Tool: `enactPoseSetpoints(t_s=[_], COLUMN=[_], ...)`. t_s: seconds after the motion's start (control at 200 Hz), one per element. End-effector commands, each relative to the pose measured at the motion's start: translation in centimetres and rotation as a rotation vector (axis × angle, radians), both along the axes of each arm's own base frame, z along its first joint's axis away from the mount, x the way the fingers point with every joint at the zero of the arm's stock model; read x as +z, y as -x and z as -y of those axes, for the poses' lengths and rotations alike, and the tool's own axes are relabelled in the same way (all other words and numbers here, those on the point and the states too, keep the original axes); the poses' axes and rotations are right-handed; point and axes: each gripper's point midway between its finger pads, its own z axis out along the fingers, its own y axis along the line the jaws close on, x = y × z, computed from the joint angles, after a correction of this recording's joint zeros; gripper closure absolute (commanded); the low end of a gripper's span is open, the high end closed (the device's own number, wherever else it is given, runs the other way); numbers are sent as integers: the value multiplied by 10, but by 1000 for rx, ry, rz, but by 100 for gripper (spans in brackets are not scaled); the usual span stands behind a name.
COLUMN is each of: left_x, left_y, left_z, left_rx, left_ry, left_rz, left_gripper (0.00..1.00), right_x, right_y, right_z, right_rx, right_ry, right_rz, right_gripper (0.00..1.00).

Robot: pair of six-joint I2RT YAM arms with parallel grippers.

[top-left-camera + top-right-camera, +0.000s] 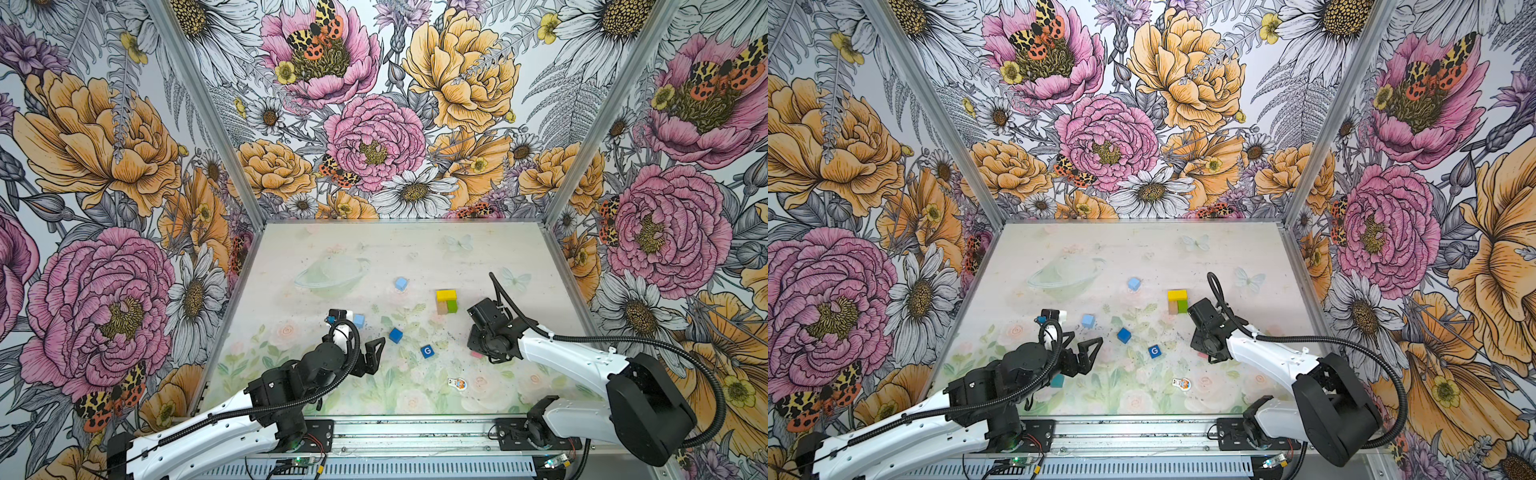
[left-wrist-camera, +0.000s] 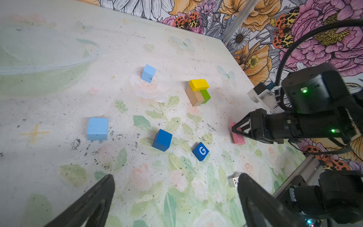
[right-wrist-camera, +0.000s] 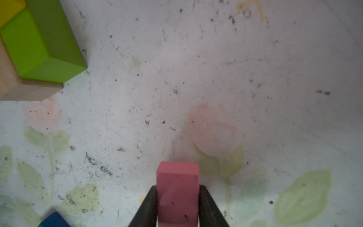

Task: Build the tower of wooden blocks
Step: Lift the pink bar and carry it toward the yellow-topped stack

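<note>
On the table (image 1: pixel 291 266) stood one three-block tower (image 1: pixel 446 301)
Loose: two light blue cubes (image 1: pixel 401 284) (image 1: pixel 358 320), two dark blue cubes (image 1: pixel 395 335) (image 1: pixel 427 351), one teal cube (image 1: pixel 1057 380); right gripper (image 3: pixel 177 187), low, clasped one pink block (image 3: pixel 177 176); left gripper (image 2: pixel 175 176) hovered spread wide

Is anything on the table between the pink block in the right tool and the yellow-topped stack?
Nothing visible. In the right wrist view only bare table lies between the pink block, in the right tool, and the stack. In both top views the G cube sits off to the left of that path.
</note>
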Motion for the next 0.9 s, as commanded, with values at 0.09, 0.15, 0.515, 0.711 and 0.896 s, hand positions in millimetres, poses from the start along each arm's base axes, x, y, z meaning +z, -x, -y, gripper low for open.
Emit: enactPoseSetpoints(t_s=[0.09,0.15,0.515,0.711,0.896], left_x=[19,19,17,19,21], left_y=[-2,-1,0,3,4], left_z=[4,5,1,0,-7], left_rx=[-35,-44,-48,-55,-40], left_ry=[45,43,53,65,66], left_rz=[36,36,41,42,50], left_gripper=[1,1,1,1,1], right_x=[-3,-3,1,-2,-1], right_y=[-10,-10,14,11,-3], right_z=[-6,-7,-13,-37,-73], right_rx=[-33,-29,-35,8,75], right_ry=[-35,-40,-124,-149,-171], right_rz=[20,20,30,22,18], right_gripper=[53,42,36,37,37])
